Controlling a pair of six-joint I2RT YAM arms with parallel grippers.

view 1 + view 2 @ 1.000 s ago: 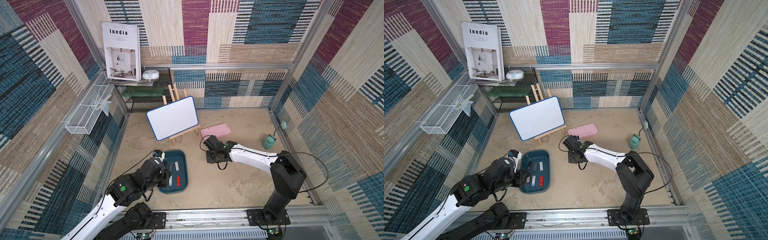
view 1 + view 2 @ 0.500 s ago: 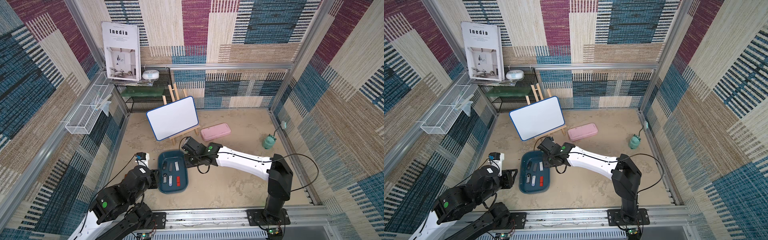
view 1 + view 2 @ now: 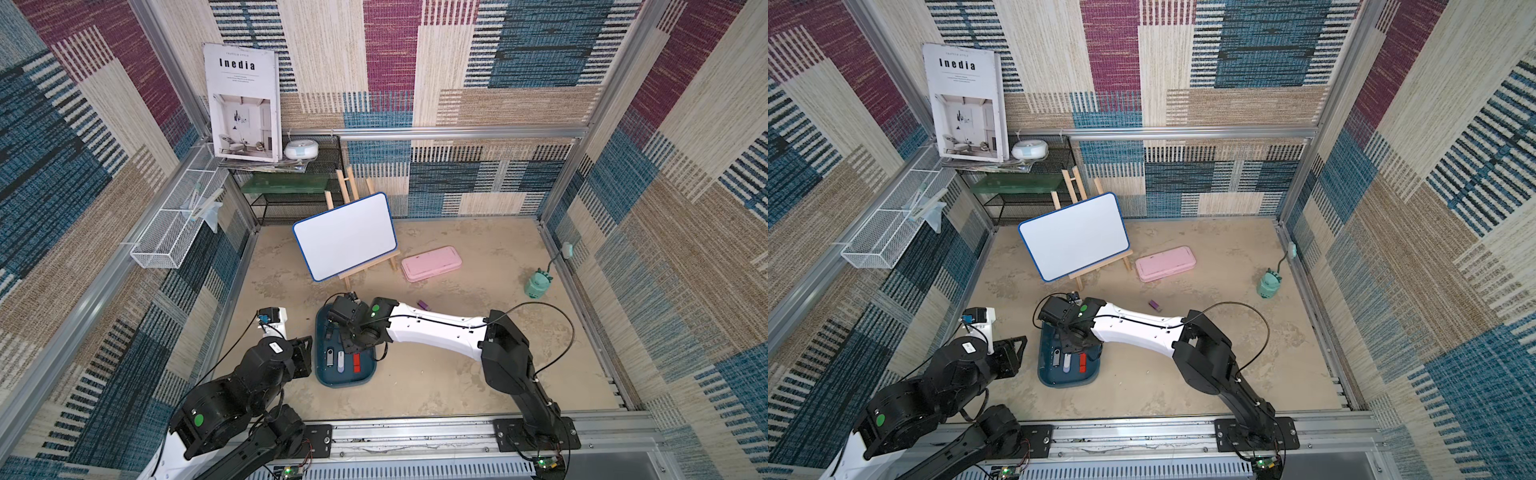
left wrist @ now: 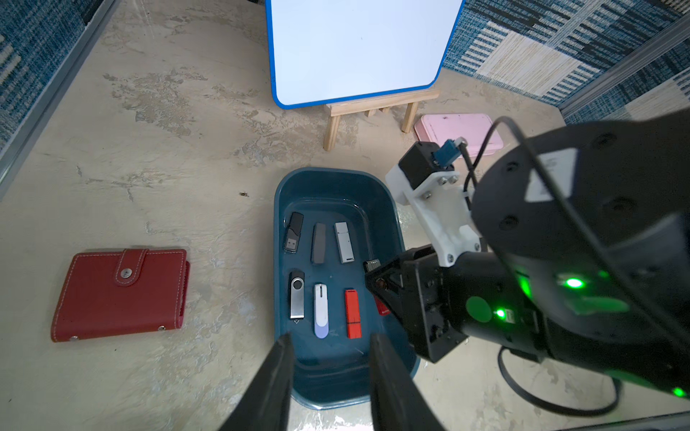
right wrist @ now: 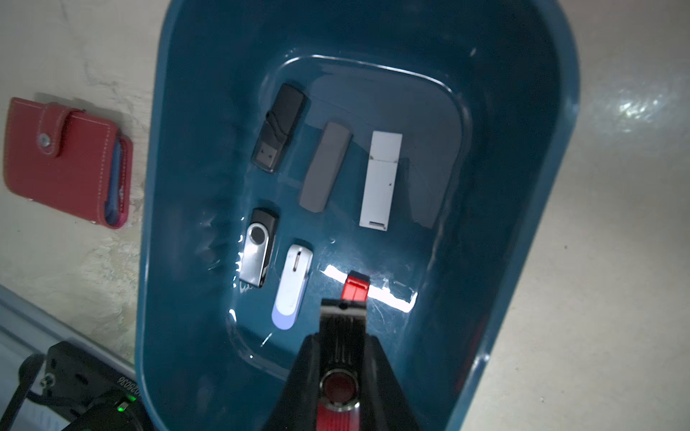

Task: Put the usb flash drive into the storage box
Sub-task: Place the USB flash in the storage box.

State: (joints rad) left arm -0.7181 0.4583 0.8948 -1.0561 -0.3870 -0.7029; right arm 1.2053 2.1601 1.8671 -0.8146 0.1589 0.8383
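Over the shallow dark teal plastic storage box (image 5: 175, 156), near its long wall, the right jaws are clenched on the black-and-red swivel usb flash drive (image 5: 341, 336). Better to lower it onto the bare floor beside the plain red drive (image 5: 355, 287) before releasing; the left jaws hang parted, empty.

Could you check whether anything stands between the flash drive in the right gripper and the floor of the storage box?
Nothing covers the storage box, and the right gripper, shut on the flash drive, hangs over its inside. The red drive lying there is nearest the held one's tip and might get landed on.
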